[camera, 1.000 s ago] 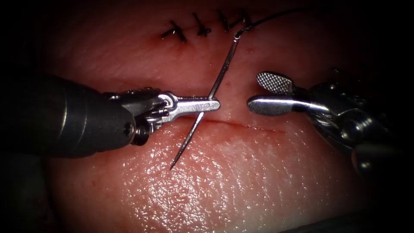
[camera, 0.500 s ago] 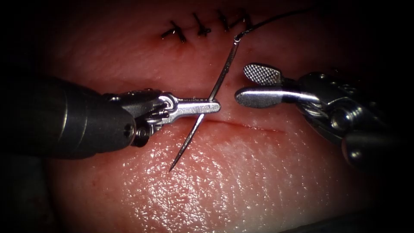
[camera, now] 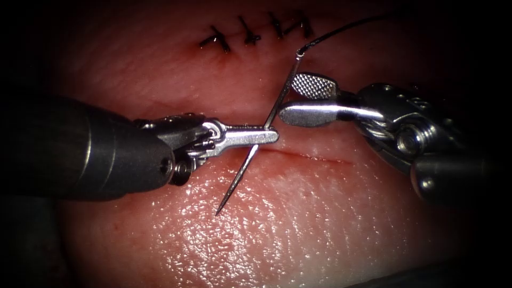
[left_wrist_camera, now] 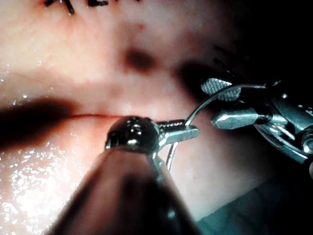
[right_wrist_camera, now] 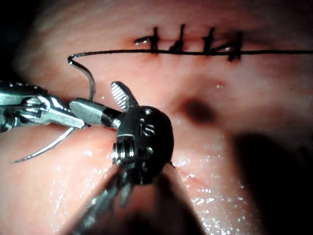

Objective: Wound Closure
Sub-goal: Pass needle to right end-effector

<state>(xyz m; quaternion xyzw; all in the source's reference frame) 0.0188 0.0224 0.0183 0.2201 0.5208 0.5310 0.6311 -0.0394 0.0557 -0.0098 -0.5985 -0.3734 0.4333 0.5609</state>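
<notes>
Endoscope view at the bench: my left pincer (camera: 269, 134) is clamped on the needle (camera: 242, 168) near the middle of its curve, holding it free above the tissue (camera: 298, 224), its point hanging over the near lip of the cut (camera: 314, 156) and its tail end rising toward the far side, where the thread (camera: 341, 28) leaves it and runs off to the right. The needle is not in the tissue. Over the last second my right pincer (camera: 290, 98) has come in from the right, from well clear of the needle to just beside its upper half; its jaws stand apart and hold nothing, one on each side of the shaft as the left wrist view (left_wrist_camera: 217, 100) shows it. My left pincer has also shifted a little to the right, needle with it. I judge that the two tools have closed up around the needle, though it is not yet in the right tool's hold. Beyond the cut, a row of dark stitches (camera: 253, 33) sits in the tissue; the right wrist view shows the thread (right_wrist_camera: 195, 52) lying along that row, and the needle (right_wrist_camera: 54, 142) between the two tools.
</notes>
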